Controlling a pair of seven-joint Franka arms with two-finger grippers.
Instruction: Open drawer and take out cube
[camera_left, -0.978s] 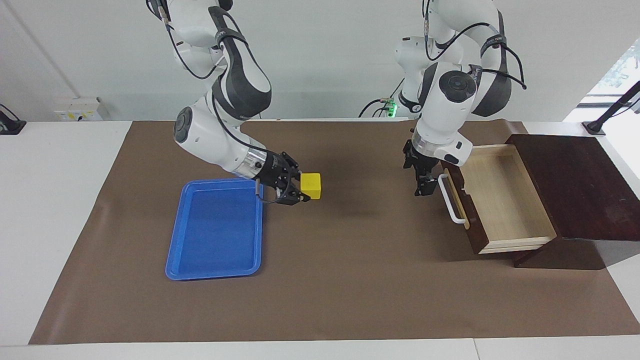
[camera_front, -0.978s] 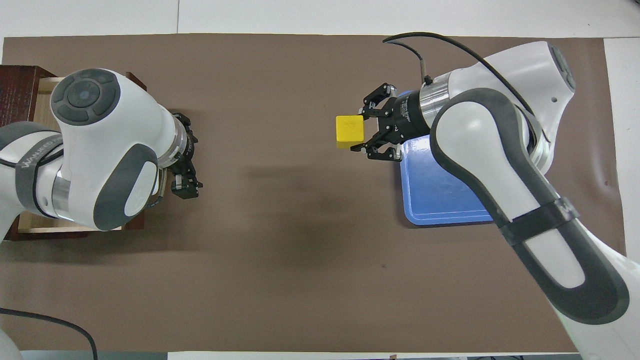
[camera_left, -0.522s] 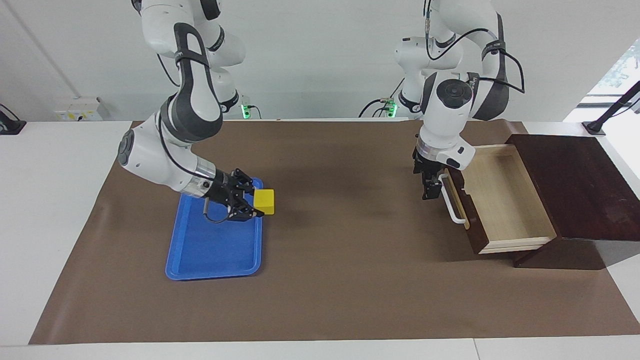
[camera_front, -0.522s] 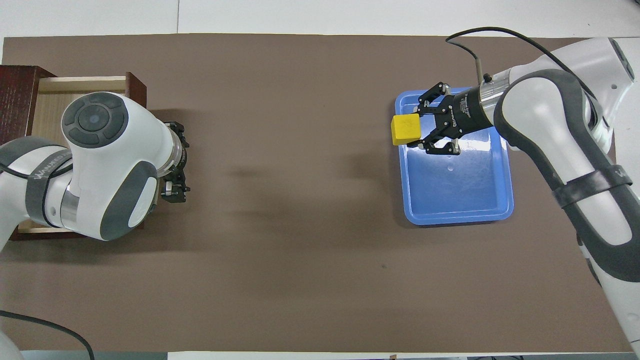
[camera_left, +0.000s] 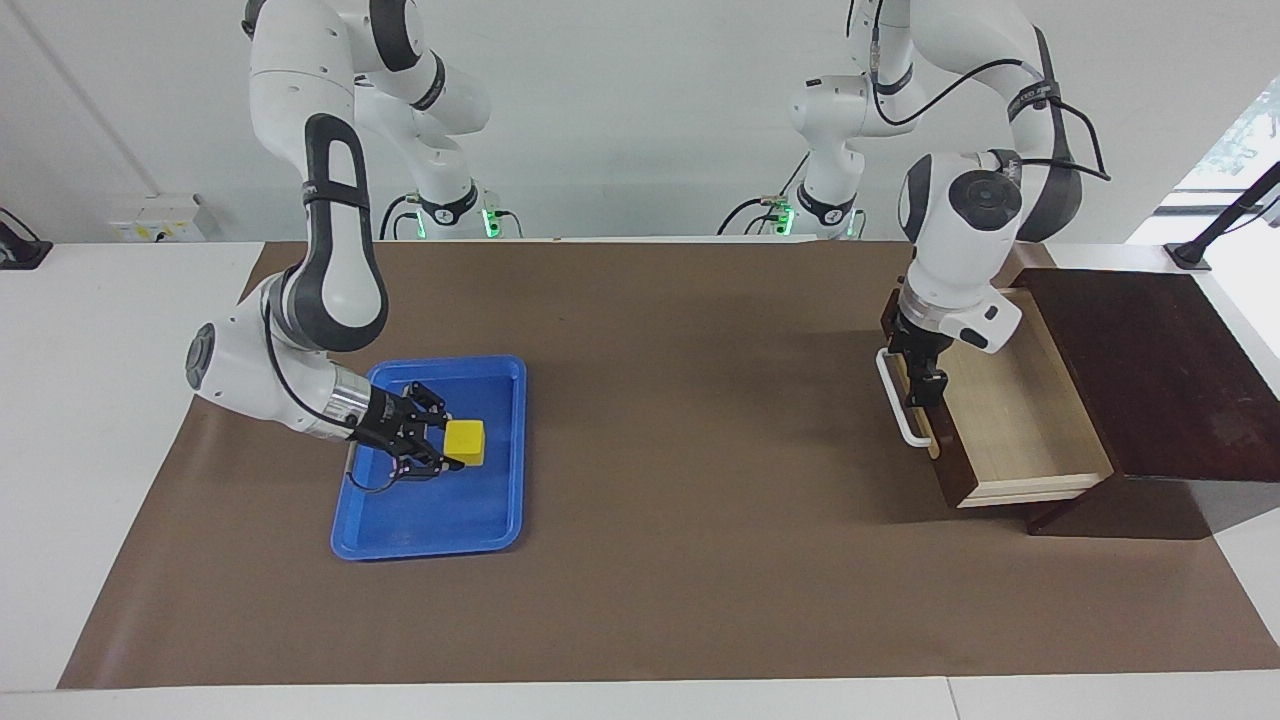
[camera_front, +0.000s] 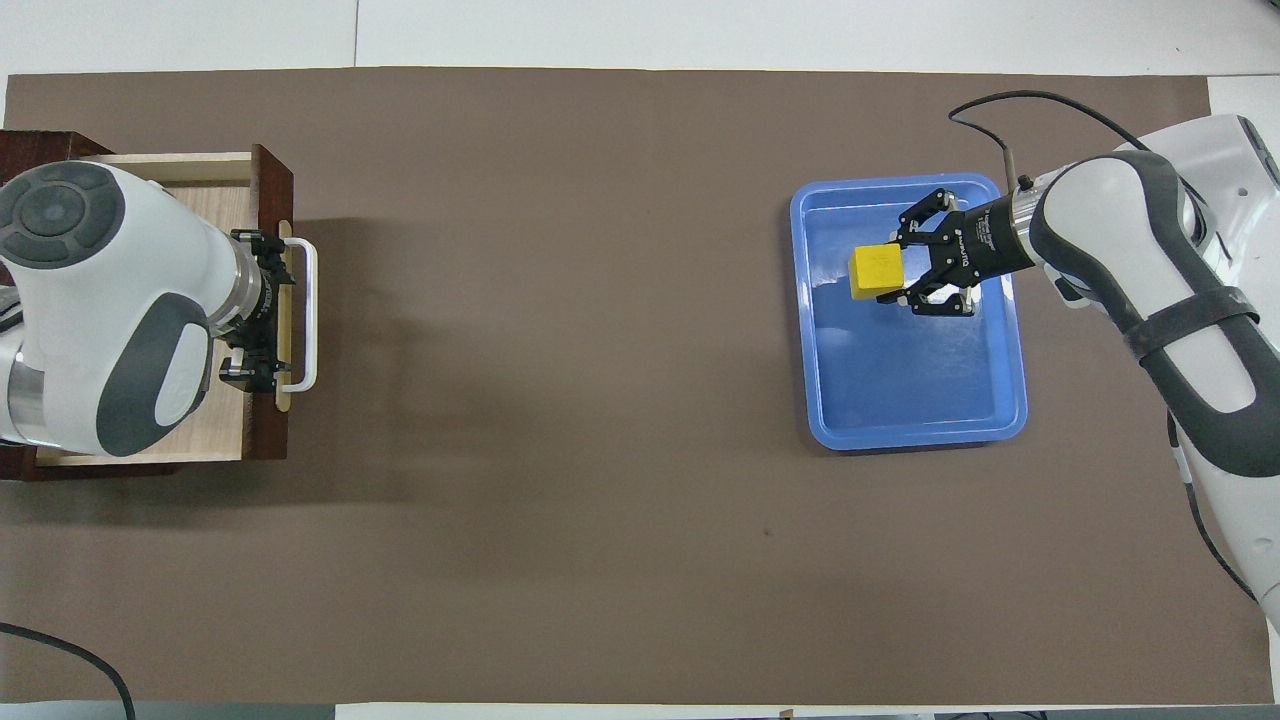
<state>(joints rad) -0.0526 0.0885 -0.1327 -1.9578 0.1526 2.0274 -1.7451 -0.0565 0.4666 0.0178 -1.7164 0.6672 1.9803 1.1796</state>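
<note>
The yellow cube (camera_left: 465, 441) (camera_front: 874, 272) is low over the blue tray (camera_left: 432, 540) (camera_front: 910, 436), near the tray's middle. My right gripper (camera_left: 447, 451) (camera_front: 903, 275) is shut on the cube, tilted, pointing more down than level; whether the cube touches the tray floor I cannot tell. The drawer (camera_left: 957, 472) (camera_front: 268, 182) stands pulled out of the dark wooden box (camera_left: 1150, 370), its pale inside bare. My left gripper (camera_left: 926, 386) (camera_front: 256, 310) is open over the drawer's front edge, just inside the white handle (camera_left: 897, 405) (camera_front: 311, 310), holding nothing.
A brown mat (camera_left: 700, 560) (camera_front: 560, 500) covers the table between the tray and the drawer. The tray lies toward the right arm's end, the wooden box at the left arm's end. White table edges border the mat.
The right gripper carried the cube from over the mat beside the tray to over the tray's middle and lower. The left gripper moved from in front of the handle to over the drawer's front.
</note>
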